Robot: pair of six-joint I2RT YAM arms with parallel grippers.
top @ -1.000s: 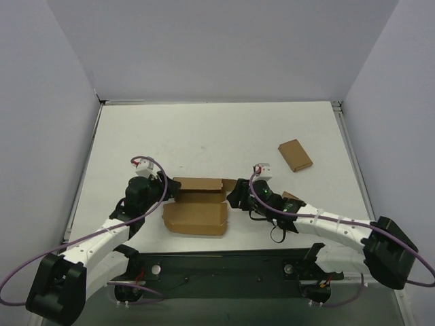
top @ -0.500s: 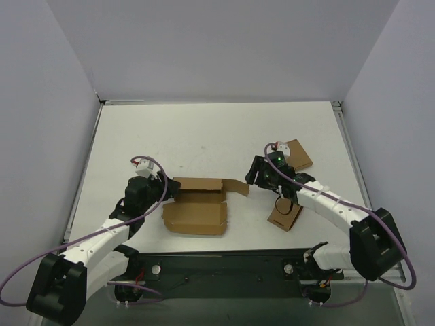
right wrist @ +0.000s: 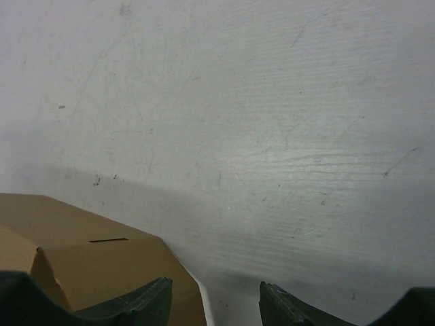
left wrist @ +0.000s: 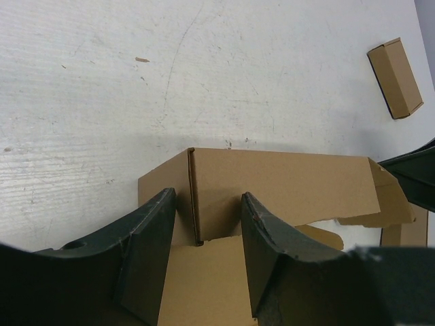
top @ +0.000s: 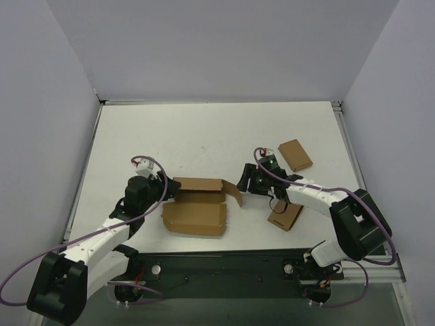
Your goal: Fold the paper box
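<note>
The paper box (top: 196, 207) lies on the table (top: 204, 129), near and centre, with the left gripper (top: 165, 192) at its left end and the right gripper (top: 242, 185) at its right flap. Right of that, the near small box (top: 285, 216) lies before the far small box (top: 295, 155).

Free tabletop (top: 204, 132) lies beyond the paper box (top: 197, 210); far box (top: 295, 155) and near box (top: 285, 216) obstruct the right side.

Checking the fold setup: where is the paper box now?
Top view: the paper box lies near the front of the table, left of centre, between the left gripper and the right gripper.
</note>
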